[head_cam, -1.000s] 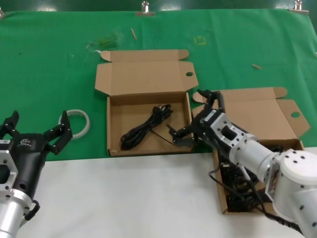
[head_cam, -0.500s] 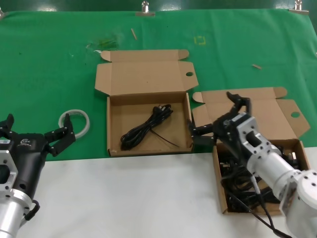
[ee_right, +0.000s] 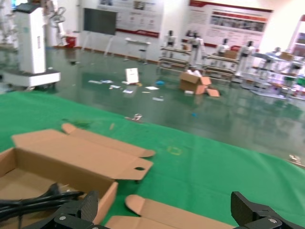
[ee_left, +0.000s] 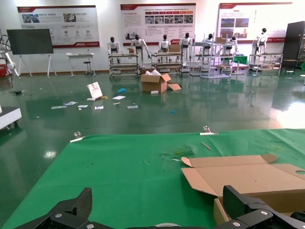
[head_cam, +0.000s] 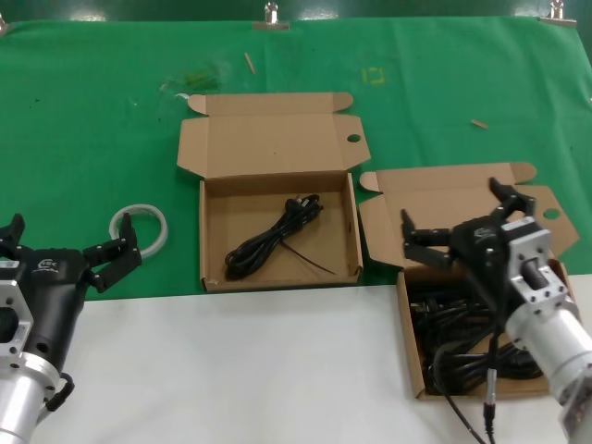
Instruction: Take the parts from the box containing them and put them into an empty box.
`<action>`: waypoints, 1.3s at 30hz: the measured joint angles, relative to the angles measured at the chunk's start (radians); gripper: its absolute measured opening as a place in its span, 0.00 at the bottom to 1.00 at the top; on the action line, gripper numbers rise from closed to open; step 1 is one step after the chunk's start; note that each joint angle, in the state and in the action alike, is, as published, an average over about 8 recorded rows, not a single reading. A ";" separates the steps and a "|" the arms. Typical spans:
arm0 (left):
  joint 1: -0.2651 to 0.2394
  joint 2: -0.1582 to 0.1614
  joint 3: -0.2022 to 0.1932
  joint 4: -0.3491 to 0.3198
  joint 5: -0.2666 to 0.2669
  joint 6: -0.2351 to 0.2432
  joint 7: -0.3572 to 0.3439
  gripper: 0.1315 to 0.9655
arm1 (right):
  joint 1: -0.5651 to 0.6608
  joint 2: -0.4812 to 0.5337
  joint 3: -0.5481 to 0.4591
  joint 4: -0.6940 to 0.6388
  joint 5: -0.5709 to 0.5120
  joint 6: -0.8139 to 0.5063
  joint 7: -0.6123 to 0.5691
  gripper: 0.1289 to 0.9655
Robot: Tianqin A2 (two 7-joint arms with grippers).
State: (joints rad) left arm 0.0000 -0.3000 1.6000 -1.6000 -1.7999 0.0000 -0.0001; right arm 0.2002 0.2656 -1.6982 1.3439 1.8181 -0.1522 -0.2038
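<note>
The box with the straight lid (head_cam: 277, 277) sits mid-table and holds one looped black cord bundle (head_cam: 273, 236), also seen as a cord (ee_right: 33, 200) in the right wrist view. To its right, the box with the slanted lid (head_cam: 407, 342) holds a tangle of black cords (head_cam: 458, 347). My right gripper (head_cam: 450, 203) hovers open over the back of that box, in front of its lid (head_cam: 462, 190), with nothing between its fingers (ee_right: 78, 210). My left gripper (head_cam: 72, 233) waits open at the near left, empty.
A whitish plastic ring (head_cam: 141, 227) lies on the green cloth (head_cam: 92, 120) just beyond my left gripper. The near strip of the table is white (head_cam: 231, 370). Small scraps lie near the cloth's far edge (head_cam: 248, 62).
My right gripper has swung right, from the straight-lid box's near right corner to above the slanted-lid box. The left gripper has opened wider.
</note>
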 joint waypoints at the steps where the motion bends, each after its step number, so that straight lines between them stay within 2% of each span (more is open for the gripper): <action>1: 0.000 0.000 0.000 0.000 0.000 0.000 0.000 1.00 | -0.012 0.002 0.006 0.015 -0.001 0.009 0.012 1.00; 16: 0.000 0.000 0.000 0.000 0.000 0.000 0.000 1.00 | -0.164 0.028 0.081 0.210 -0.015 0.125 0.168 1.00; 39: 0.000 0.000 0.000 0.000 0.000 0.000 0.000 1.00 | -0.170 0.029 0.083 0.218 -0.015 0.129 0.173 1.00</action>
State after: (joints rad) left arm 0.0000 -0.3000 1.6000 -1.6000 -1.7999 0.0000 0.0000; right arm 0.0302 0.2948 -1.6148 1.5614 1.8027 -0.0229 -0.0306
